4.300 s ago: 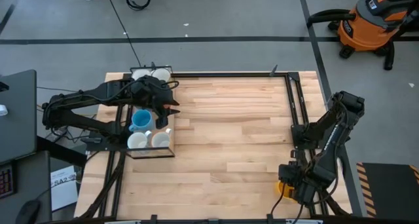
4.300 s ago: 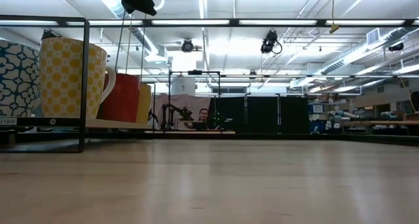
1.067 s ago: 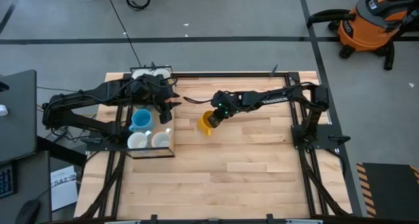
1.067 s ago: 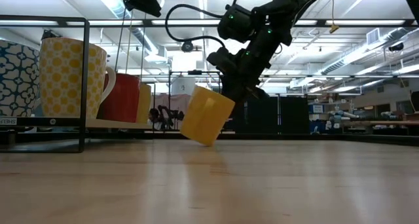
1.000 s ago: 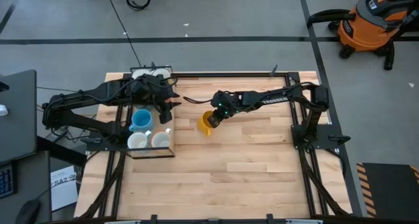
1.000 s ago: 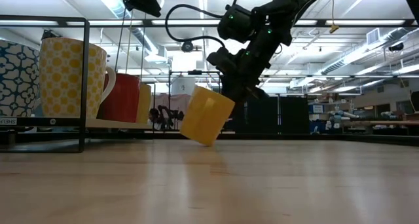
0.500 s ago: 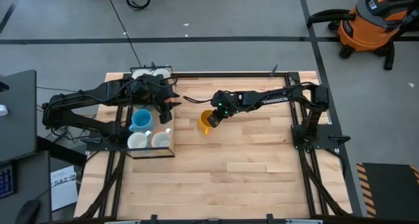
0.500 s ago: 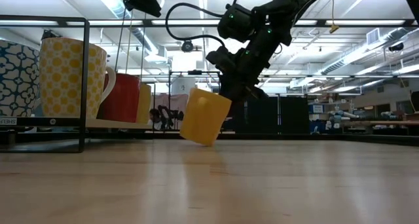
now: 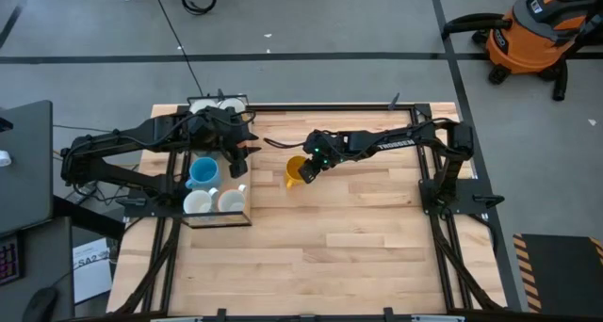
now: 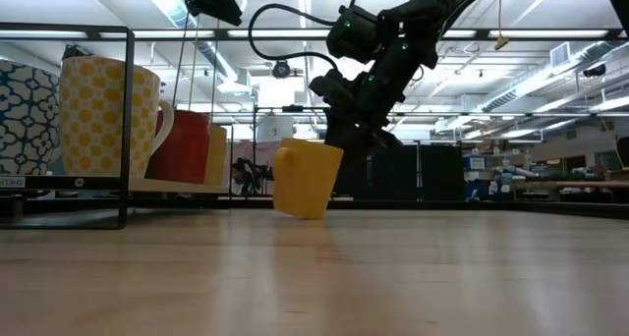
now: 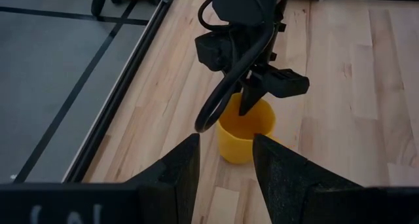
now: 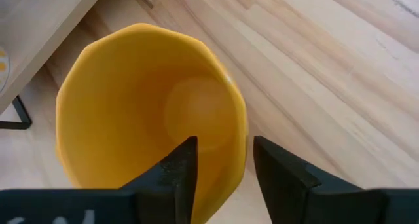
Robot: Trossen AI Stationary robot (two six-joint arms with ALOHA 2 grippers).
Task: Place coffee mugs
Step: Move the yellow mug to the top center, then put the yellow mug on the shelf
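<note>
Yellow mug on the desk near its middle, slightly tilted in the low view, mouth up, handle toward the rack side. Right gripper directly above it; one finger inside the mug, the other outside, straddling the wall. Fingers apart, not clearly pressing the wall; grip looks loosened. Rack at the desk's left edge with a light blue mug and two white mugs seen from above; low view shows a yellow-dotted mug, a red mug and a blue-and-white patterned mug on the shelf. Pale wood planks, black frame round the desk. Grey floor with dark tape lines, orange shop vacuum at far right; workshop with ceiling lights behind. Left gripper over the rack, fingers apart, holding nothing.
</note>
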